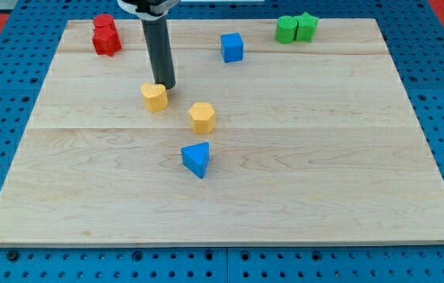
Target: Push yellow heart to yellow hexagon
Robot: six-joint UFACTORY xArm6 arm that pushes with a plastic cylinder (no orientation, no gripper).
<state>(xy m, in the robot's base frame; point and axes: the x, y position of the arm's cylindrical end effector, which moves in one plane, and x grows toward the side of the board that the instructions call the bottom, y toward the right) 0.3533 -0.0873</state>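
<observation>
Yellow heart (154, 96) touches my tip (166, 87), clawless smooth dark rod; faceted yellow hexagon (202, 116) near.

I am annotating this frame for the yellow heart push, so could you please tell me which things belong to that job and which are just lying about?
Part of the job:
- yellow heart
- yellow hexagon, to the view's right of the heart and slightly lower
- my tip, at the heart's upper right edge

Just lying about:
- red blocks
- blue cube
- green blocks
- blue triangular block
</observation>
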